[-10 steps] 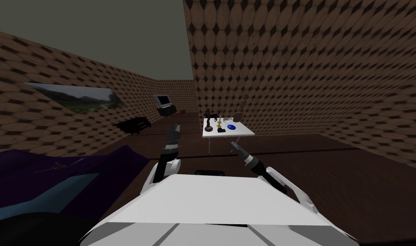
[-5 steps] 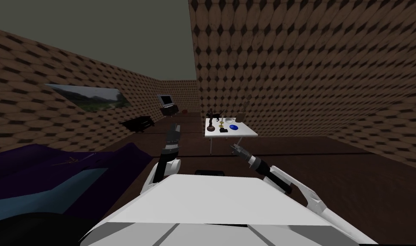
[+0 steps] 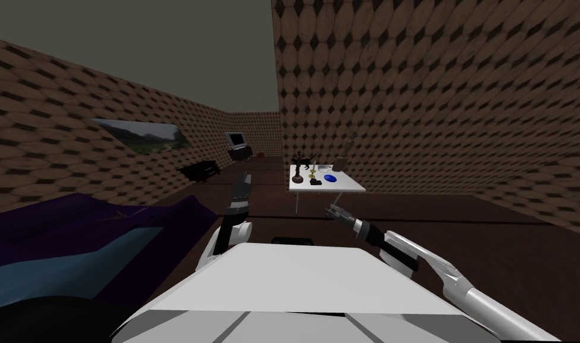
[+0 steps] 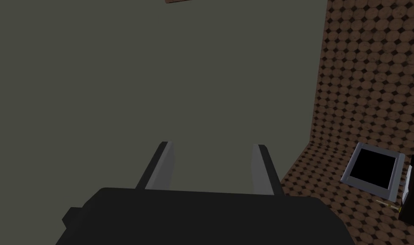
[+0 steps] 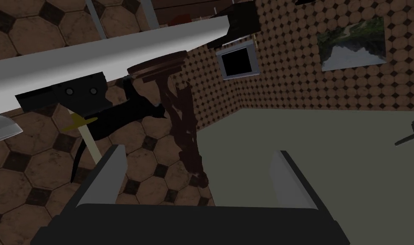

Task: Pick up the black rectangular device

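The right gripper is held out low in front and pointed toward a small white counter. Its two fingers are spread wide apart. Nothing is held between them and nothing is touched.

The black rectangular device is seen lying flat on the counter, close to the edge nearest the right gripper. It is ahead of that gripper and well apart from it. In the right wrist view, two small round spots are seen on the side of the device that faces the gripper.

Other small things are set on the counter too. A dark brown statue on a round base is stood just beside the device, on the side toward the left gripper. A small gold thing is placed just past the device, farther from the right gripper. A blue thing is laid near the device on its other side. A black figure is stood farther back still.

The left gripper is lifted up high, off to the side of the right gripper and away from the counter. Its fingers are also held apart, and it is empty.
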